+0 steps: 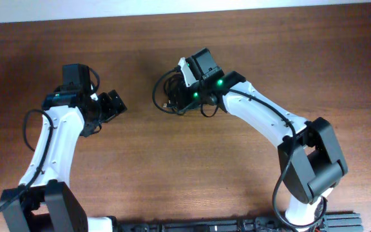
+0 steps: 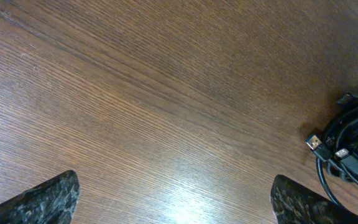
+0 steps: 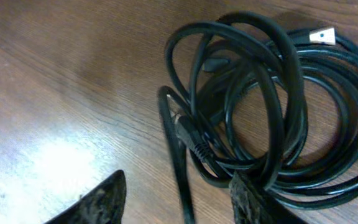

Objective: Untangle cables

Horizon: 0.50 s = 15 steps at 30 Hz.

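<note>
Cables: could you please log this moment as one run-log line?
cables: tangled coil on table | right gripper: astride one strand, not clamped | left gripper: open, apart from coil

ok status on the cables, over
left hand open, over the table, beside the bundle. right hand open, straddling one strand of the cables. cables tangled in one coil. nothing blocking.

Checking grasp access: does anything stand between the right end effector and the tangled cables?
Nothing visible does. The right end effector straddles one strand of the tangled bundle of thin black cables on the brown wooden table; its fingers stand apart.
</note>
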Tool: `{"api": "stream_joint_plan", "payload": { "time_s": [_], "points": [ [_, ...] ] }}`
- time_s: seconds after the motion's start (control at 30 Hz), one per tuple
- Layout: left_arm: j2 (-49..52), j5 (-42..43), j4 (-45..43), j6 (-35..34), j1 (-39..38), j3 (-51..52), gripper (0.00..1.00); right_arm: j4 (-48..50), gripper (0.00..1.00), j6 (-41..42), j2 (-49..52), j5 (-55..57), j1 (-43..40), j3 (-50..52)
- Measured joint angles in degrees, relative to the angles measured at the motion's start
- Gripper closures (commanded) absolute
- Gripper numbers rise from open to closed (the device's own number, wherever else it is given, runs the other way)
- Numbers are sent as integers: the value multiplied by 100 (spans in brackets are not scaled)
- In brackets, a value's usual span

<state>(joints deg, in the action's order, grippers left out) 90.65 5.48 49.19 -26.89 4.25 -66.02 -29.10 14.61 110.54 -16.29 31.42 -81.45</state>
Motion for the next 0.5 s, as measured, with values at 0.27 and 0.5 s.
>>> {"api": "stream_joint_plan", "payload": {
  "time_s": [0.27, 0.5],
  "points": [
    [0, -22, 66, 0, 0, 0, 1, -2332, 96, 72, -323, 39, 105, -2358],
    [0, -20, 68, 0, 0, 0, 1, -4046, 53, 70, -1445, 295, 105, -5381]
  ]
}}
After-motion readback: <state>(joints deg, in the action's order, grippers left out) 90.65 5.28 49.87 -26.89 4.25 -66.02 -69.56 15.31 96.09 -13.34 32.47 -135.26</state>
